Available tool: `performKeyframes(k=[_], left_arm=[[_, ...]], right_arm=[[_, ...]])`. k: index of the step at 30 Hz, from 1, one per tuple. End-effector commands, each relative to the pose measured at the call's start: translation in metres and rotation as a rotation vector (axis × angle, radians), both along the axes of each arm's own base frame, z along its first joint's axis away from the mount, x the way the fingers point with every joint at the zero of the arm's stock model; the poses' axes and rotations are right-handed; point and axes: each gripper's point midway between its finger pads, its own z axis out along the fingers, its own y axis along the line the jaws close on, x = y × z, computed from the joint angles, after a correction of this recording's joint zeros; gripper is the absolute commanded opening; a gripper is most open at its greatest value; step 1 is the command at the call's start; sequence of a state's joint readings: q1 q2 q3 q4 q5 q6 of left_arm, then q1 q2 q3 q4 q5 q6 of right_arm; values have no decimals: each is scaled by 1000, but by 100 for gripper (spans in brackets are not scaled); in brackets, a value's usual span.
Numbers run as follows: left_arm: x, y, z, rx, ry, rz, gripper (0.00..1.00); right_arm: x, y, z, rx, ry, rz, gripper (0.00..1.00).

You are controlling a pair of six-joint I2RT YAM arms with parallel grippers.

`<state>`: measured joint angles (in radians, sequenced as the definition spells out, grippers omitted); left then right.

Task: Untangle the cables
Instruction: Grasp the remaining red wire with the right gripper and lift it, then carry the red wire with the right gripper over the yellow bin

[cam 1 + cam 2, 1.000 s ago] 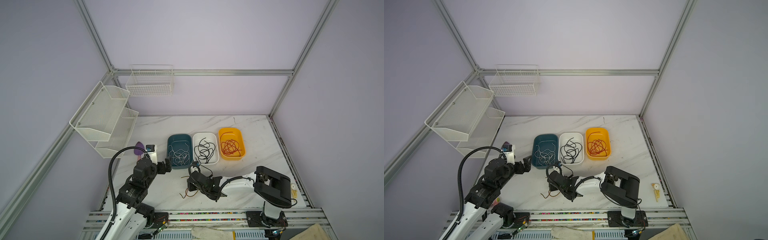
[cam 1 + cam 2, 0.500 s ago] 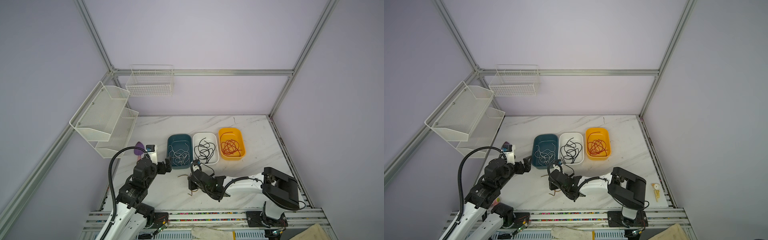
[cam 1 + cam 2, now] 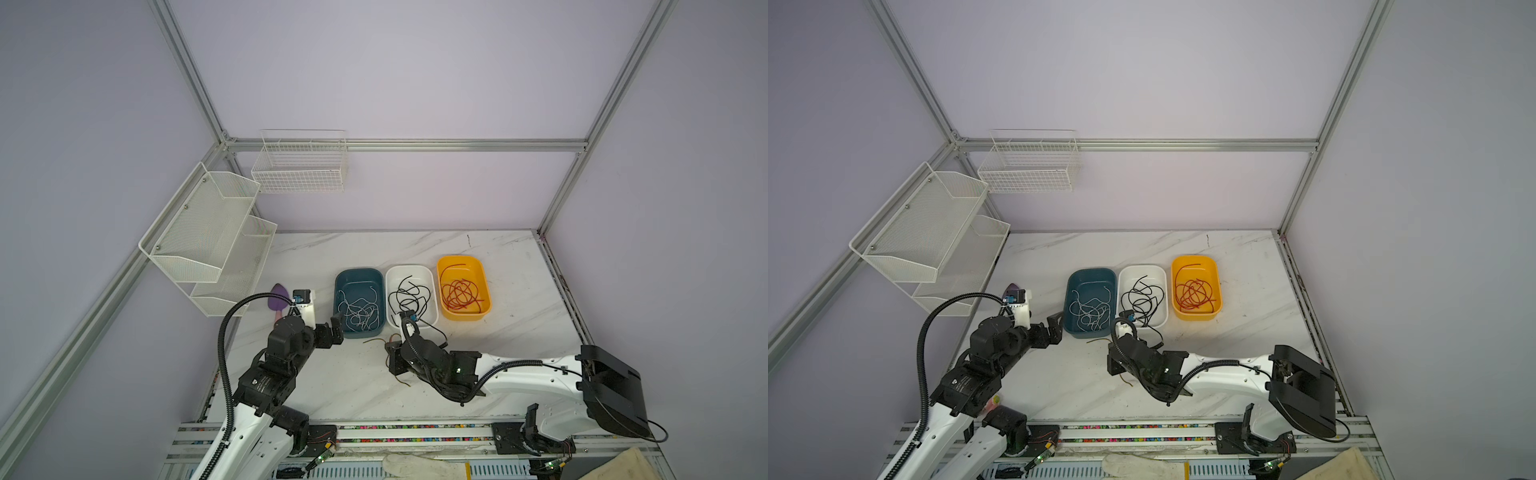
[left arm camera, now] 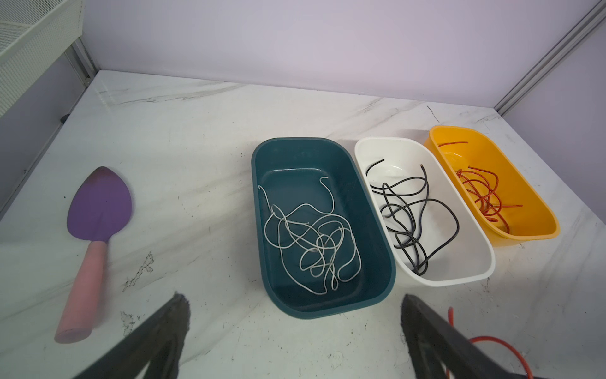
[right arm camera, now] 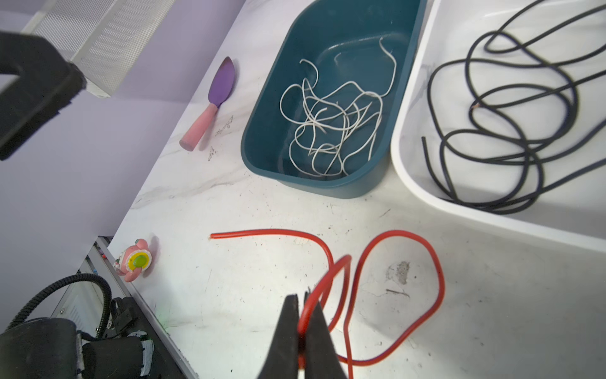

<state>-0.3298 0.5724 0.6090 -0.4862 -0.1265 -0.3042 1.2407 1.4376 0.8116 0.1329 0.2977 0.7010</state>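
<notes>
Right gripper (image 5: 303,300) clamped shut on the loose red cable (image 5: 262,231), pinching a bend mid-length. The rest hangs in loops above the table (image 3: 519,332). Cable sits short of the yellow tub (image 3: 464,316), toward the left arm's side, past the white tub (image 5: 403,170). Right arm looks nearer. Left gripper (image 4: 295,302) spread wide, empty, farther from the yellow tub, by the teal tub (image 4: 328,306).

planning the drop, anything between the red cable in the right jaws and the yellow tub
Seemingly the white plastic tub: its near corner lies between the thin red cable, pinched by the right gripper, and the yellow plastic tub.
</notes>
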Motion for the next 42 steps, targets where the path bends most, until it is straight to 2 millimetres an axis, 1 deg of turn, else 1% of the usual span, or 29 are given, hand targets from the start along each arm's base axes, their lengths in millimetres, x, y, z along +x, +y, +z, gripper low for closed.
performKeyframes(k=[1,5,11,18,26,31,38,42], left_arm=[[2,-4,-10,-7,1,-12,100],[2,-4,-11,-7,5,-13,100],[3,-5,-12,-5,11,-14,100],[3,-5,-14,-2,17,-13,100],[4,-5,-14,0,21,-15,100],[4,-5,-15,1,23,-13,100],[4,-5,-15,3,22,-14,100],[4,-5,-16,2,25,-17,100]], right_arm=[[4,-18,9,-36,-50,-42,0],[6,-32,34,-7,-95,-66,0],[9,-55,66,22,-158,-109,0],[11,-81,93,42,-213,-160,0],[19,-125,130,80,-297,-251,0],[25,-144,141,86,-321,-284,0],[45,-160,147,125,-293,-290,0],[54,-168,159,126,-314,-306,0]])
